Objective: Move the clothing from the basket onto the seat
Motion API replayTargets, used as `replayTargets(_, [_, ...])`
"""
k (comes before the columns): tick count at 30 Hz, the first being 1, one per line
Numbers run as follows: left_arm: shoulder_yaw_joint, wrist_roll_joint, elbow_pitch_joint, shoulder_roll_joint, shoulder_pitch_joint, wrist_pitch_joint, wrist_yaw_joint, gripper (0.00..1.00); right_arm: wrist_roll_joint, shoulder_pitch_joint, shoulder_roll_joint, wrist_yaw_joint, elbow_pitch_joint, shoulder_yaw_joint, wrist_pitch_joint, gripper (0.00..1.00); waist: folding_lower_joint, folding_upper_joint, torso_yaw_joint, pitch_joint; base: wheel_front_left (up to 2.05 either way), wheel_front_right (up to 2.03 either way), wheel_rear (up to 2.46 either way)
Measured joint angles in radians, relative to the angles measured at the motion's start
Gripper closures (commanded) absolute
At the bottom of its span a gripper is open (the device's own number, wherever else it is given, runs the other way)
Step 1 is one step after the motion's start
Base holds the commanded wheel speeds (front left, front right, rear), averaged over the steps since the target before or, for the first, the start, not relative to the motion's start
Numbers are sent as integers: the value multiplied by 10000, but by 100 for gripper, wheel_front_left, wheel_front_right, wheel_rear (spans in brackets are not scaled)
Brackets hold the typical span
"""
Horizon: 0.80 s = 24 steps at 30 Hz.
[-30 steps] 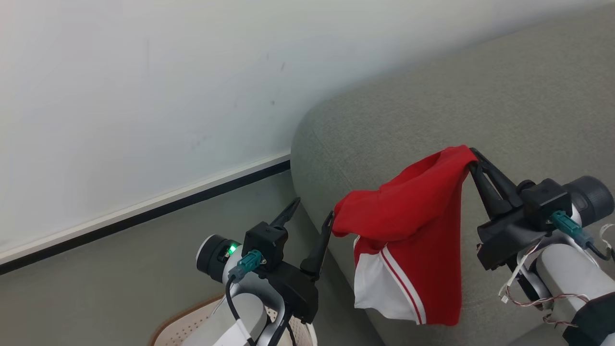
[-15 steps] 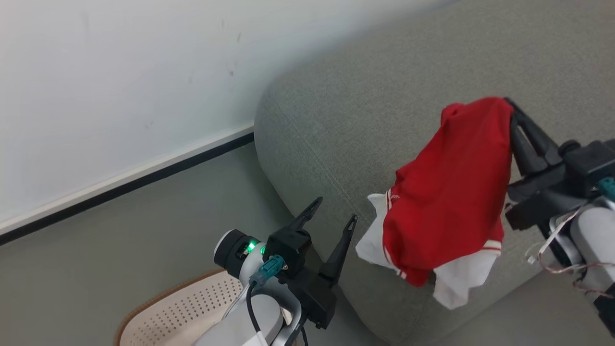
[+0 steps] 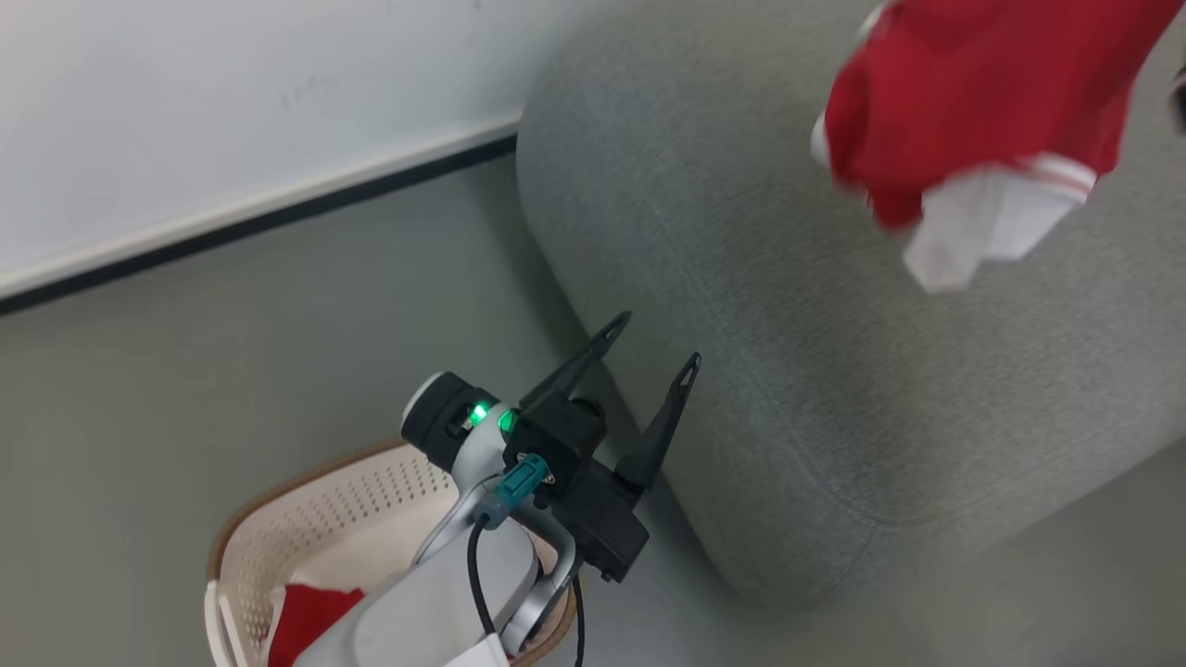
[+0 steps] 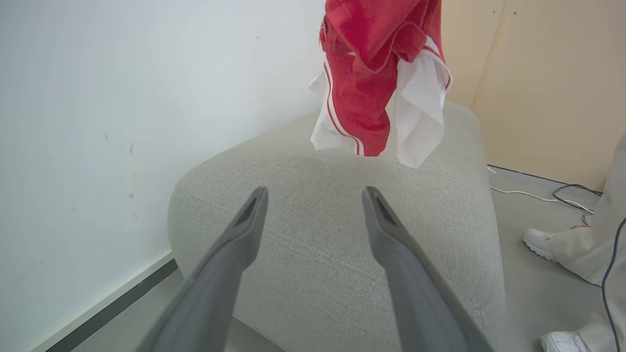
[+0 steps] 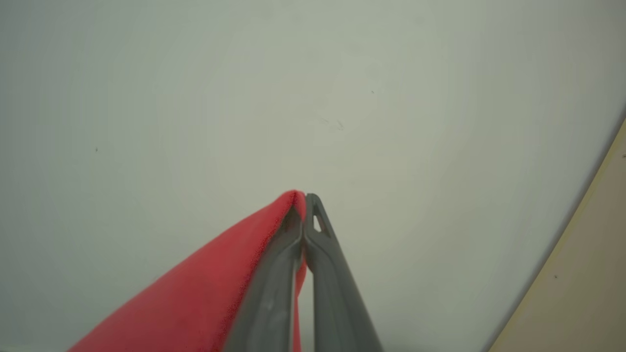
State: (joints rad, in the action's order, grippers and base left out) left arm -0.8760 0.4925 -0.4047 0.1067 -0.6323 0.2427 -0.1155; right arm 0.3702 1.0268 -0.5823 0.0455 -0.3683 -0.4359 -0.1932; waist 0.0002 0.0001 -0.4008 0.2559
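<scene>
- Grey floor (image 3: 185, 371) meets a white wall (image 3: 185, 93) along a dark skirting strip (image 3: 259, 222) in the head view. A large grey seat (image 3: 834, 417) lies to the right.
- At the lower middle, the left arm's pale forearm (image 3: 417, 611) rises over a cream basket (image 3: 324, 519), which stands on the floor just beside the seat's corner. The left gripper (image 3: 656, 341) points up and right toward the seat's edge. Its two dark fingers are spread wide with nothing between them.
- A fold of red cloth (image 3: 310, 616) lies inside the basket, partly hidden by the forearm.
- At the upper right, a red garment (image 3: 982, 83) with white trim hangs, blurred, above the seat cushion.
- Left wrist view: the wide-apart fingers frame the seat's rounded end. The red garment dangles above the cushion, its white panels lowest. A beige panel (image 4: 547, 73) stands behind. A cable (image 4: 525, 194) lies on the floor, and a person's white shoe (image 4: 538, 243) and pale trouser leg (image 4: 592, 239) show at the right edge.
- Right wrist view: the right gripper (image 5: 304, 205) points at the plain wall. Its fingers are pressed together on a pinch of the red garment, which drapes away to the lower left.
</scene>
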Motion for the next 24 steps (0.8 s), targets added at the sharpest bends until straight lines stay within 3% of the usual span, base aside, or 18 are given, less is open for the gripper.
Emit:
replayTargets(9, [12,-514,752,382,-631,-35,-4,0,2,2384,-502,209,-1496,537,355,100,1,1,716,1229,0,0,0])
replayTargets(18, [107,-928,1421,798,-1346,-313,-75,0,2,3260,-685,251,-2405,794,362,100,1,1,1224,2603,0,0,0])
replayTargets(24, [221,-1250,1628,1127,-1481,-487,-75,0,19,3655,-443,249,-3026,865,31,100,0,1,1346,3494,0,0,0])
